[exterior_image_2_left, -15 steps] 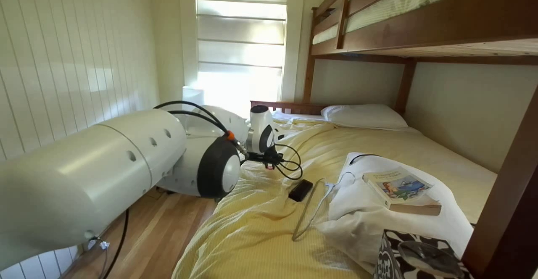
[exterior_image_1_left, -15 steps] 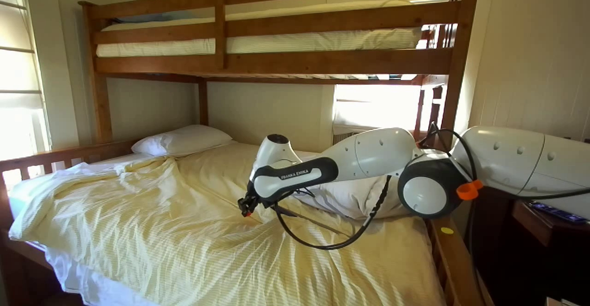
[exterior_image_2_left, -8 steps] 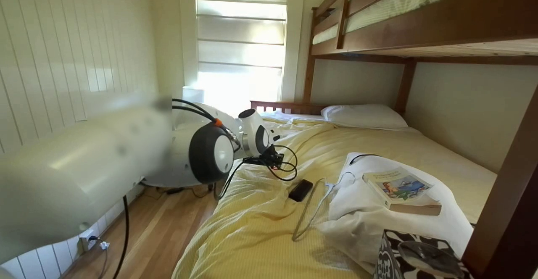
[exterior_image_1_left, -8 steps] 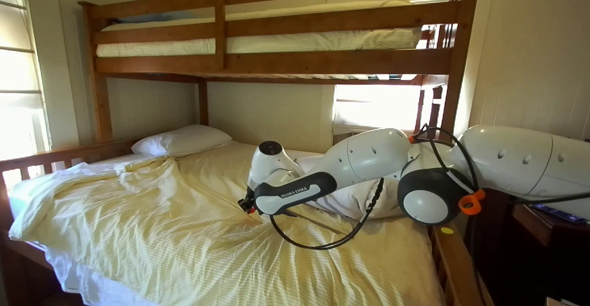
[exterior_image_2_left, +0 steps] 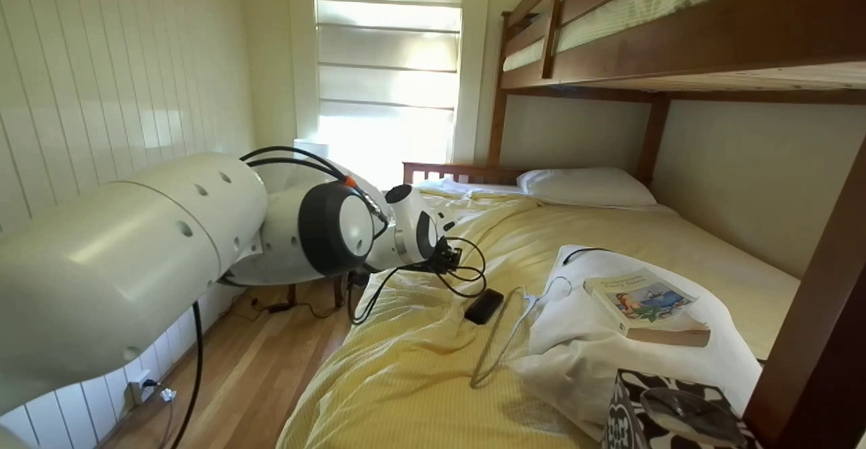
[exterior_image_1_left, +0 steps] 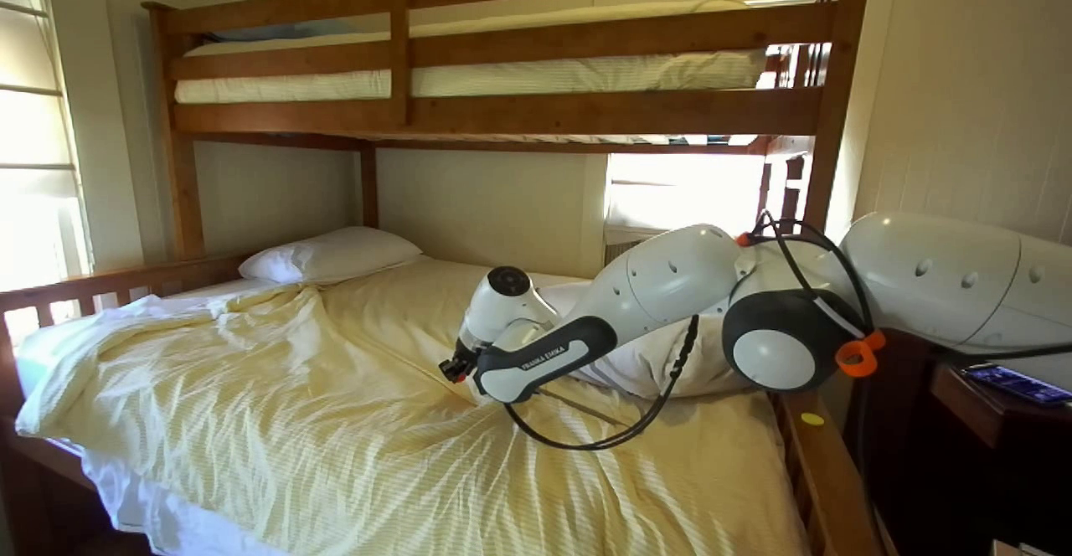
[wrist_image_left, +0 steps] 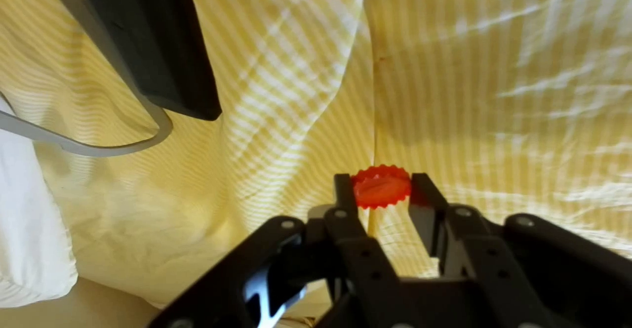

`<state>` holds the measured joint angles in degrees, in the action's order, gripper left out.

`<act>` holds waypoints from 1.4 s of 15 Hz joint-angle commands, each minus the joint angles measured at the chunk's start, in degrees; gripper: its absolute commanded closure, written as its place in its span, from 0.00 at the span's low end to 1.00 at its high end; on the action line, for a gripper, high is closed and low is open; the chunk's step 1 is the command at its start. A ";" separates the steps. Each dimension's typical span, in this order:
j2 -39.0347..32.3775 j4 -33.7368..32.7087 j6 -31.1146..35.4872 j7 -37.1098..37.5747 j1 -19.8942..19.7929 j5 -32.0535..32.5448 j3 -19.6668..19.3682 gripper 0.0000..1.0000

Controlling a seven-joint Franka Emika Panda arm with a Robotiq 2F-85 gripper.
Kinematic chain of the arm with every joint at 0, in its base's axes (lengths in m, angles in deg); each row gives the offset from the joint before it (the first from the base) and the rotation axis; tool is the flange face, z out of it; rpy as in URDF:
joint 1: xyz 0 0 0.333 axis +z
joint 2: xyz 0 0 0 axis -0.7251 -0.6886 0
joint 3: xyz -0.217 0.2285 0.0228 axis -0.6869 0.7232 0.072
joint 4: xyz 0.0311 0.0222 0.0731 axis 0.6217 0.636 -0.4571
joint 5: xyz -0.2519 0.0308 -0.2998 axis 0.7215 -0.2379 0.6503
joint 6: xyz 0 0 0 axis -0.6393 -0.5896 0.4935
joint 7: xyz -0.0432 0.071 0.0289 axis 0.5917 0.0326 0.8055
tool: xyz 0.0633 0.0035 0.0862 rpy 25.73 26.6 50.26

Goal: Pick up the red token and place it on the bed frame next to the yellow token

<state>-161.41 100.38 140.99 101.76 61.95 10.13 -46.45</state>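
"The red token (wrist_image_left: 380, 189)?"

"Clamped by its scalloped rim in the Robotiq gripper (wrist_image_left: 382, 185), over the bedcover (wrist_image_left: 493, 96)."

"Risks?"

"A knock could pop it loose. The sagging cable (exterior_image_1_left: 679, 368) might catch the white pillow (exterior_image_2_left: 588, 354) or paperback (exterior_image_2_left: 646, 300). And the robot elbow (exterior_image_1_left: 775, 359) may crowd the yellow token (exterior_image_1_left: 811, 419) on the bed frame (exterior_image_1_left: 829, 472)."

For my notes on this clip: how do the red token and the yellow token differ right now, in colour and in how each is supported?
Colour: the red token is red-orange, while the yellow token is bright yellow.
Support: the red token is pinched in the gripper over the striped bedding, while the yellow token lies flat on the bed frame.
Shared: both are small, roundish pieces.
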 commanded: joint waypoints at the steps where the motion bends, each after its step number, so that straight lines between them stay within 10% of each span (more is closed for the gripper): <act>1: -0.15 -0.48 -0.22 0.55 -0.31 1.06 0.63 0.67; 3: -0.15 -0.60 -0.25 0.56 -0.27 1.06 0.66 0.67; 4: -0.15 -0.61 -0.25 0.56 -0.27 1.06 0.66 0.92; 13: 14.91 21.75 6.85 -0.97 3.37 1.55 -1.55 0.92; 21: 20.88 41.82 8.71 14.02 19.22 1.98 -19.41 0.92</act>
<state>-144.74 130.89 147.03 107.60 73.59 10.34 -58.53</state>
